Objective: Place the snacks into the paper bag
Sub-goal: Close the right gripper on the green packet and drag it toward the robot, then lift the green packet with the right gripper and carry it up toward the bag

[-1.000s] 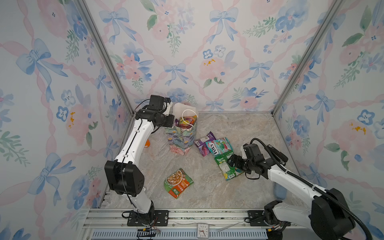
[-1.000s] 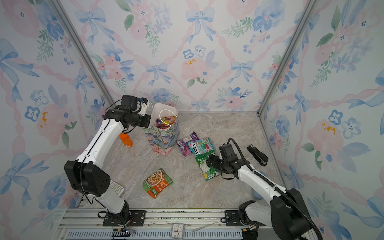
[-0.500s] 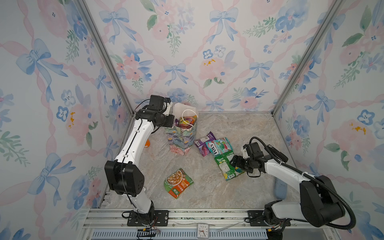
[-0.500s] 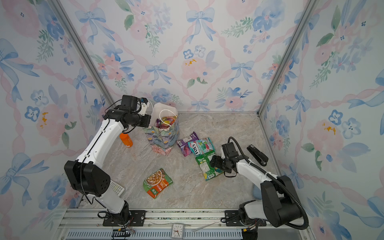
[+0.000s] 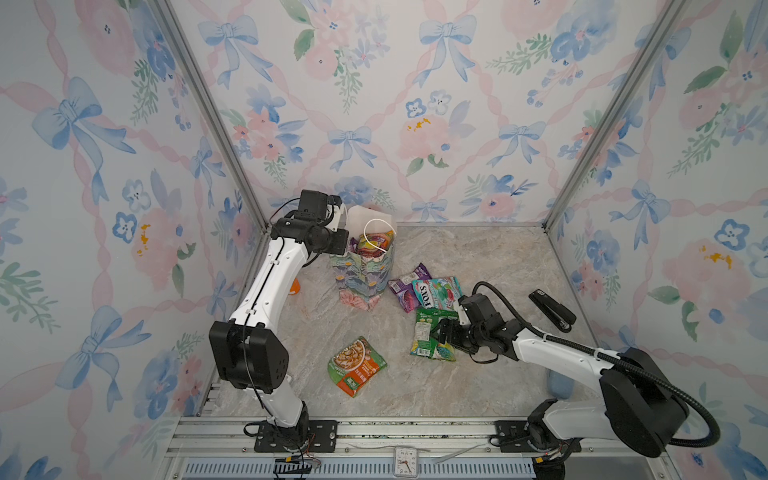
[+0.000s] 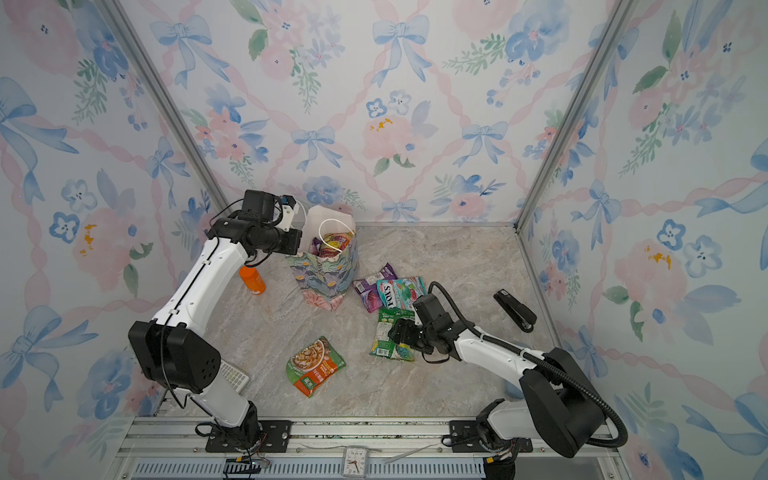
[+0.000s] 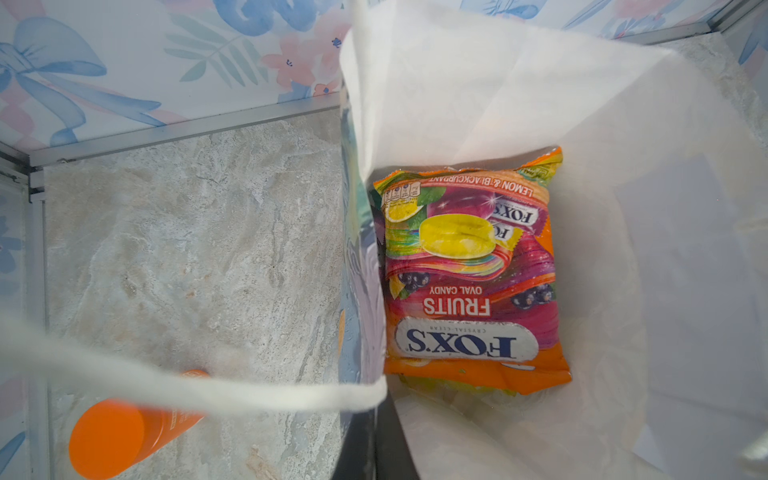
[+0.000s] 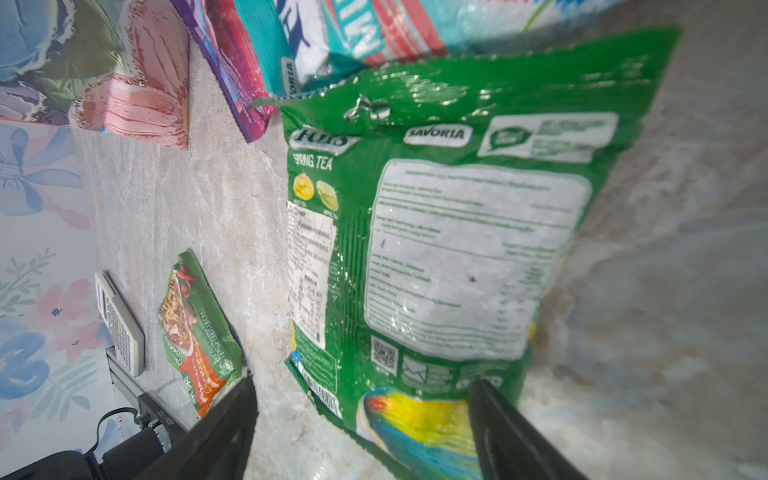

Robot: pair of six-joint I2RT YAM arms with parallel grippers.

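The floral paper bag (image 5: 360, 276) (image 6: 328, 276) stands upright at the back left. My left gripper (image 5: 343, 219) (image 6: 297, 217) (image 7: 370, 451) is shut on its rim wall. An orange-purple candy packet (image 7: 469, 270) lies inside, and a cord handle (image 7: 187, 386) crosses the left wrist view. On the floor lie a green packet (image 5: 428, 338) (image 6: 388, 338) (image 8: 436, 249), a teal packet (image 5: 436, 291) (image 6: 401, 291), a purple packet (image 5: 405, 286) (image 6: 369, 287) and a noodle-picture packet (image 5: 357, 365) (image 6: 316, 365) (image 8: 195, 328). My right gripper (image 5: 442, 332) (image 6: 400, 332) (image 8: 361, 415) is open and low. One finger stands beside the green packet's near end and the other over that end.
An orange-capped bottle (image 6: 252, 280) (image 7: 112, 436) lies left of the bag. A black stapler (image 5: 552, 309) (image 6: 515, 309) sits near the right wall. A white keypad device (image 6: 235, 376) (image 8: 118, 324) lies at the front left. A small clock (image 5: 405, 461) rests on the front rail.
My right gripper has edged left onto the green packet's end, with its jaws a little narrower. The left arm and the bag have not moved.
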